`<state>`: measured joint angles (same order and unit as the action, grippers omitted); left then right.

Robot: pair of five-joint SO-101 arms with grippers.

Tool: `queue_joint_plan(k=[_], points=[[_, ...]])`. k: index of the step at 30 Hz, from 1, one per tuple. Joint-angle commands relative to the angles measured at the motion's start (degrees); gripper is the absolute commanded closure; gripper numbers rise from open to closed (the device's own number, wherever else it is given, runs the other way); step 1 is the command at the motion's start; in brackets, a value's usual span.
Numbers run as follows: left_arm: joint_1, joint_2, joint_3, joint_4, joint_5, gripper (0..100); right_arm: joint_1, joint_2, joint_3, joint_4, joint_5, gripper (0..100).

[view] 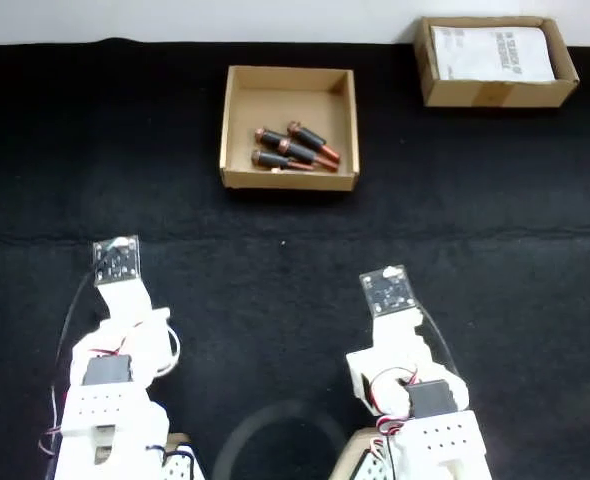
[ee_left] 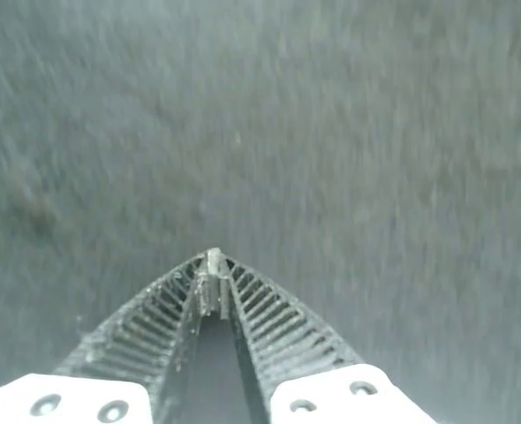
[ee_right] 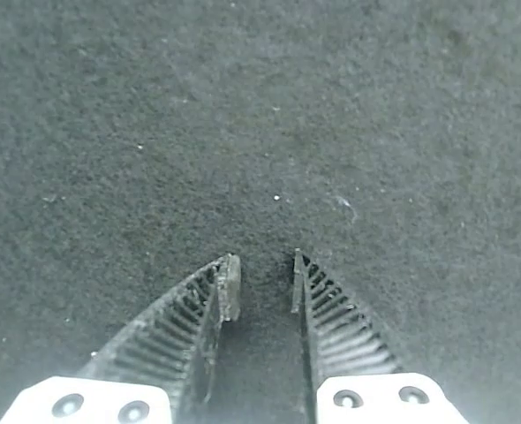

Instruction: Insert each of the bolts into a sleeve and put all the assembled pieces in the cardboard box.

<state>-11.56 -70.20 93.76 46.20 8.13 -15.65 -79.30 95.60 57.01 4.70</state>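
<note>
The black cloth surface (view: 495, 260) carried everything. One arm (view: 115, 345) and a second arm (view: 410, 375) stood side by side at the near edge, well apart from the cardboard box (view: 237, 120), one to either side of its line. The cardboard box sat open-topped toward the far edge of the surface. A second box (view: 475, 93) holding a white packet (view: 492, 52) lay beyond it and off to one side, against the back wall.

The assembled pieces (view: 295, 148), dark sleeves with copper-coloured ends, lay inside the cardboard box in a loose cluster toward one wall, touching one another; their exact number was hard to tell.

The left gripper (ee_left: 212, 267) hung over bare cloth with its fingertips pressed together, holding nothing. The right gripper (ee_right: 262, 278) hung over bare cloth too, parted by only a narrow gap and holding nothing.
</note>
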Motion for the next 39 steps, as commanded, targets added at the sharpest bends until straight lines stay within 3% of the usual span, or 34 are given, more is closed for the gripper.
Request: queue_joint_plan(k=[1,6,12,15,36,39], points=[[0.66,-7.08,-1.89,12.57,-0.35,99,2.77,-0.04,2.68,2.95,-0.26,90.8],[0.66,-19.38,-0.22,25.41,-0.09,99,3.38,-1.01,2.68,5.32,-4.13,90.8],[0.66,-28.97,2.33,27.69,0.00,99,3.38,-6.29,3.30,7.87,-10.46,91.6],[0.66,-30.46,2.59,28.13,0.00,99,3.30,-8.48,3.56,8.66,-12.66,99.4],[0.75,-30.90,3.21,28.22,-0.26,99,3.21,-10.33,4.18,8.92,-12.48,99.2],[3.74,-30.90,3.21,28.22,-0.26,99,3.21,-10.33,4.18,8.92,-12.40,99.2]])
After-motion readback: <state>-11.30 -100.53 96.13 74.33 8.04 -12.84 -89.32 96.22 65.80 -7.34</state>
